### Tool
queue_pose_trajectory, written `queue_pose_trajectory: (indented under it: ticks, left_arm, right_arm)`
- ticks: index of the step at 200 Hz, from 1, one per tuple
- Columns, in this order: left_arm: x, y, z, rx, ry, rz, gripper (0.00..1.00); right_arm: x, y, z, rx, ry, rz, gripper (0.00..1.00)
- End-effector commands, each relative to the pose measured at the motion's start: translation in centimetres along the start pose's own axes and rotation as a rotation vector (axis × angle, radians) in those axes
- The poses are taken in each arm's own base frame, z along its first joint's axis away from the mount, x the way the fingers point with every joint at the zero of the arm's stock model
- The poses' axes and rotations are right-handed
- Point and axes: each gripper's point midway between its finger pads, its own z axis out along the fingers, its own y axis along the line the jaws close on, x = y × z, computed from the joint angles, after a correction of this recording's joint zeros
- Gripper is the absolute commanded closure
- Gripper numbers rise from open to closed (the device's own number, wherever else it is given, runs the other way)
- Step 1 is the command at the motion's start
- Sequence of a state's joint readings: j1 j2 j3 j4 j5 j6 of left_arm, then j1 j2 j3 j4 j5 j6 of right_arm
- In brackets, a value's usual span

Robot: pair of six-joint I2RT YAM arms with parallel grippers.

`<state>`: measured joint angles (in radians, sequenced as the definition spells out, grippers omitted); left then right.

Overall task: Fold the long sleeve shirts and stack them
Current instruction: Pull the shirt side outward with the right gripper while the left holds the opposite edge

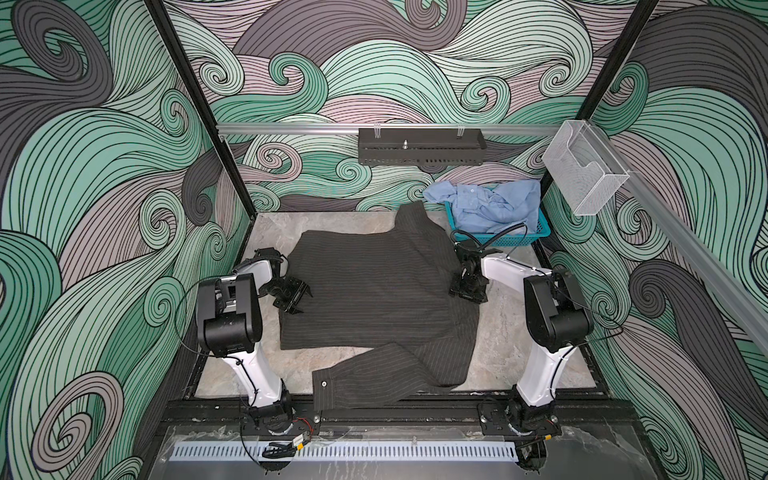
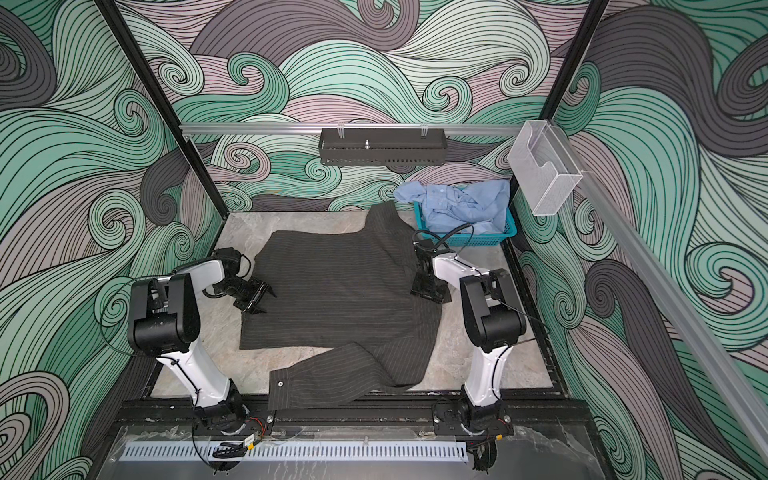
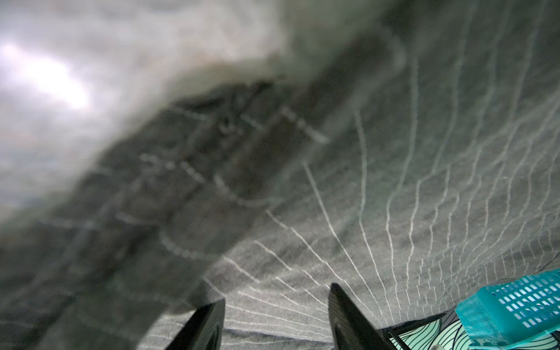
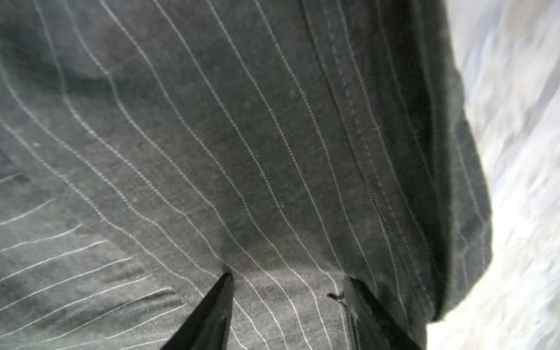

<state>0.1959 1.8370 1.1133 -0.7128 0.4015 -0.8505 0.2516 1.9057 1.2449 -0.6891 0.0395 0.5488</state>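
Left arm and right arm stand with elbows raised as I reach forward. The left gripper points mostly down, tilted toward the middle, jaws parted. The right gripper points steeply down, jaws parted.

No text, label or number is legible.

Walls printed with swirling teal, mauve and grey waves enclose a grey marbled surface. A black perforated metal tray hangs from a silver aluminium rail at the back, and a clear plastic holder is mounted at one side.
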Motion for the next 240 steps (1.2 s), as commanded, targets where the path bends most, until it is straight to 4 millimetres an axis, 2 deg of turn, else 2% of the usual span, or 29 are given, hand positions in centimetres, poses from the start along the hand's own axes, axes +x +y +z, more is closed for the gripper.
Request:
queue_pose_trajectory:
  ticks: [1,15,27,50,72,89,106,123,165,199,240]
  left_arm:
    - [-1.6,1.1,1.1,-0.074,-0.06,0.005,0.42]
    - [-1.5,0.4,-0.7,-0.048,-0.092,0.029,0.42]
    - [-1.1,-0.6,-3.0,-0.006,-0.128,0.062,0.39]
    - [0.5,-2.0,-9.1,0.055,-0.22,0.146,0.32]
    - [2.7,-0.6,-14.2,0.075,-0.321,0.186,0.26]
    - [4.5,2.0,-15.6,0.044,-0.354,0.197,0.25]
    - [6.0,5.0,-15.1,0.024,-0.36,0.154,0.25]
    - [7.2,7.7,-13.4,0.023,-0.363,0.078,0.25]
    - [8.6,10.4,-9.2,0.096,-0.322,-0.08,0.24]
    - [8.4,12.1,-6.6,0.046,-0.289,-0.193,0.23]
    - [6.9,13.3,-4.2,-0.039,-0.284,-0.282,0.24]
  right_arm:
    - [-1.3,-1.0,-0.6,0.046,-0.008,-0.033,0.4]
    - [-2.2,-0.4,-1.9,0.02,-0.044,-0.063,0.4]
    - [-2.7,0.3,-3.7,-0.027,-0.076,-0.088,0.4]
    - [-2.7,1.1,-8.4,-0.101,-0.136,-0.1,0.39]
    - [-1.2,0.7,-13.5,-0.152,-0.205,-0.063,0.38]
    - [1.0,0.1,-16.0,-0.207,-0.22,-0.005,0.38]
    - [3.6,-0.4,-17.2,-0.256,-0.224,0.024,0.38]
    - [6.4,-0.7,-17.5,-0.291,-0.213,0.034,0.38]
    - [11.4,-1.7,-15.8,-0.327,-0.13,0.071,0.33]
    - [13.3,-1.9,-15.2,-0.357,-0.094,0.096,0.33]
    - [13.5,-1.8,-15.0,-0.362,-0.081,0.087,0.34]
